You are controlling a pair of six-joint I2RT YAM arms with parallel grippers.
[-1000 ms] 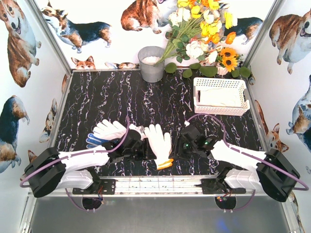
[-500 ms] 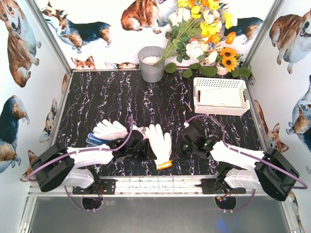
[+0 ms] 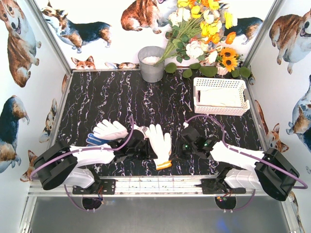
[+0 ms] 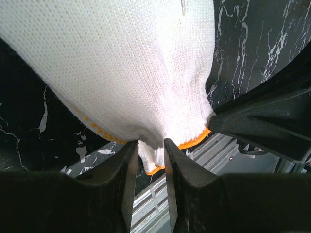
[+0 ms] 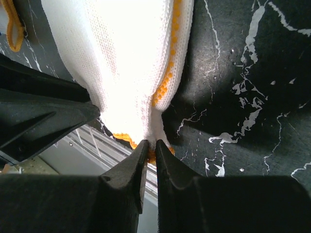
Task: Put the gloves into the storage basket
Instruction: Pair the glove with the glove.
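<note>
Gloves lay near the bench's front edge; the white, orange-cuffed glove at centre had its cuff pinched by both the left fingers and the right fingers. Grasping seemed the step in hand. Next it would need lifting clear and carrying to the storage basket, far right.

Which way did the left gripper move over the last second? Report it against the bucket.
Yes. The left gripper shifted slightly right, nearer the line below the grey bucket, onto the white glove.

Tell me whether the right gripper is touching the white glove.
Touching: the right wrist view shows the right gripper pinching the white glove's orange-trimmed cuff.
</note>
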